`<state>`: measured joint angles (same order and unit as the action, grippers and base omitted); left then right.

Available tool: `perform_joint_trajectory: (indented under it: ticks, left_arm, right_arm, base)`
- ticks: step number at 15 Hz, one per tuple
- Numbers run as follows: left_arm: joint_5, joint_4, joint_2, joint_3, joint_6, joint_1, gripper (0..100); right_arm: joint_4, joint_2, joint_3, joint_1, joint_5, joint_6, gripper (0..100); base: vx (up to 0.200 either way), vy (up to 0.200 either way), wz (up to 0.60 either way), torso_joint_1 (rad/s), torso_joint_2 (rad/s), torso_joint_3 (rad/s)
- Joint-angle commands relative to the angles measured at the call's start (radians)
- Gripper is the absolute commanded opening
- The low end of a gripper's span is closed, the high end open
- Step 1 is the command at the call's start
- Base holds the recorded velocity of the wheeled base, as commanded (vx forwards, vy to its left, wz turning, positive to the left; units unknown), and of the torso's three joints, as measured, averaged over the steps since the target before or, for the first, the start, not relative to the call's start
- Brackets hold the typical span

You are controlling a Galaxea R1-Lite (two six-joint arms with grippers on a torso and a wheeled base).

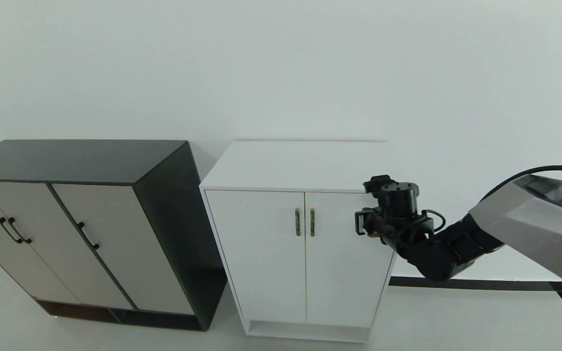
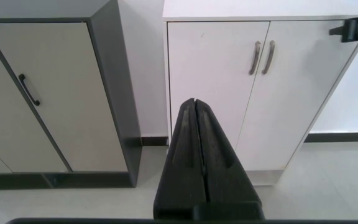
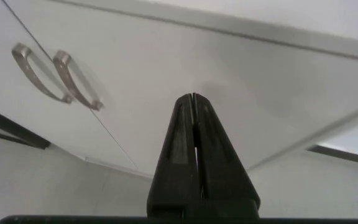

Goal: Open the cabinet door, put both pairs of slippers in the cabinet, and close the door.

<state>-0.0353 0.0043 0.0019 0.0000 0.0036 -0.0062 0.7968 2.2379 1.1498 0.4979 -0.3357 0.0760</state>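
The white cabinet (image 1: 281, 165) stands against the wall with both doors closed (image 2: 229, 87). Two metal handles (image 1: 305, 222) sit side by side at the centre seam (image 3: 73, 81). My right gripper (image 3: 193, 98) is shut with nothing in it. It hangs close before the right door's upper part (image 1: 361, 222), right of the handles; whether it touches the door I cannot tell. Farther back, my left gripper (image 2: 194, 102) is shut and empty, pointing at the white cabinet's left door. From there the right arm's gripper (image 2: 356, 28) appears by the white cabinet's top right corner.
A dark cabinet (image 1: 81, 161) with grey doors and black handles (image 2: 28, 90) stands directly left of the white one. A plain white wall lies behind, with a black baseboard (image 1: 476, 283) on the right. Bare light floor (image 1: 456, 321) lies in front.
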Motion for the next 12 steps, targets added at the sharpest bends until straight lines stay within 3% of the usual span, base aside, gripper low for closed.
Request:
perform_joint_trajectory:
  ticks: [1, 7, 9, 10, 12]
  left_arm:
    - [0.000, 0.000, 0.001, 0.000, -0.001, 0.000, 0]
    - [0.000, -0.001, 0.001, 0.000, -0.001, 0.000, 0]
    - [0.000, -0.001, 0.001, 0.000, -0.001, 0.000, 0]
    - [0.002, -0.001, 0.001, 0.000, -0.005, 0.000, 0]
    - [0.002, -0.001, 0.001, 0.000, -0.007, 0.000, 0]
  right_arm:
    - [0.041, -0.156, -0.179, 0.005, -0.020, -0.001, 0]
    - [0.154, -0.471, -0.700, 0.004, -0.137, 0.004, 0]
    - [0.167, -0.524, -0.774, 0.002, -0.138, 0.001, 0]
    - [0.162, -0.652, -0.895, -0.002, -0.144, -0.002, 0]
    - [0.162, -0.759, -1.013, -0.018, -0.180, -0.035, 0]
  base:
    - [0.000, 0.000, 0.00, 0.000, 0.00, 0.000]
    - [0.000, 0.000, 0.00, 0.000, 0.00, 0.000]
    - [0.000, 0.000, 0.00, 0.000, 0.00, 0.000]
    - [0.000, 0.000, 0.00, 0.000, 0.00, 0.000]
    - [0.000, 0.000, 0.00, 0.000, 0.00, 0.000]
